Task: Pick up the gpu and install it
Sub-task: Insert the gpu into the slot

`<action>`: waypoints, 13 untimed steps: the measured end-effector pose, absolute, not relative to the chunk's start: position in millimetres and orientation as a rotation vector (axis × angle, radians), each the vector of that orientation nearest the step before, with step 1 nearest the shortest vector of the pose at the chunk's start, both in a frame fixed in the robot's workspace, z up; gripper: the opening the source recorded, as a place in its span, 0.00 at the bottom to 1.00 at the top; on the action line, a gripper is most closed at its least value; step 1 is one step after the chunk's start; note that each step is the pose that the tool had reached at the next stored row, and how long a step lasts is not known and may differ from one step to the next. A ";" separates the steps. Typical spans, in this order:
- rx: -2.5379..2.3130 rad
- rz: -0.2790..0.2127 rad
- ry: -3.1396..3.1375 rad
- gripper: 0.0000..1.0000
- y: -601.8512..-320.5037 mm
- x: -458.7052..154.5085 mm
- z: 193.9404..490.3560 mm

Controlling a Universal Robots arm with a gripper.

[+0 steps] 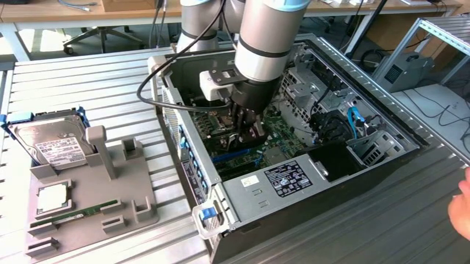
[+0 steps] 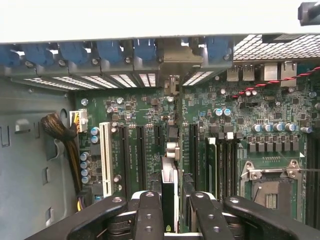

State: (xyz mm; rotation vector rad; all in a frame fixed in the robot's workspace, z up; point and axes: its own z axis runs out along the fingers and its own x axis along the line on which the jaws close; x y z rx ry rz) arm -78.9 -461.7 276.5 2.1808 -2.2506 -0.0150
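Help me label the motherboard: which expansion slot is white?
The slot nearest the sleeved cable bundle, at the row's end; the other slots beside it are black.

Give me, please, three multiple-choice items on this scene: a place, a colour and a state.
1. Where is the hard drive? A in the grey stand outside the case; B inside the case; C under the table.
2. What colour is the long slot near the cable bundle? A white; B red; C yellow.
3. What is the gripper doing? A hanging open; B gripping the card above the motherboard; C resting on the table.
1 A, it stands there; 2 A, plainly white; 3 B, the card sits between the fingers.
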 end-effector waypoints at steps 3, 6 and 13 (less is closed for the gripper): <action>2.180 -0.015 -2.251 0.27 -461.5 -78.9 273.0; 2.179 -0.015 -2.252 0.27 -461.3 -78.9 268.0; 2.178 -0.015 -2.252 0.27 -459.8 -78.9 261.0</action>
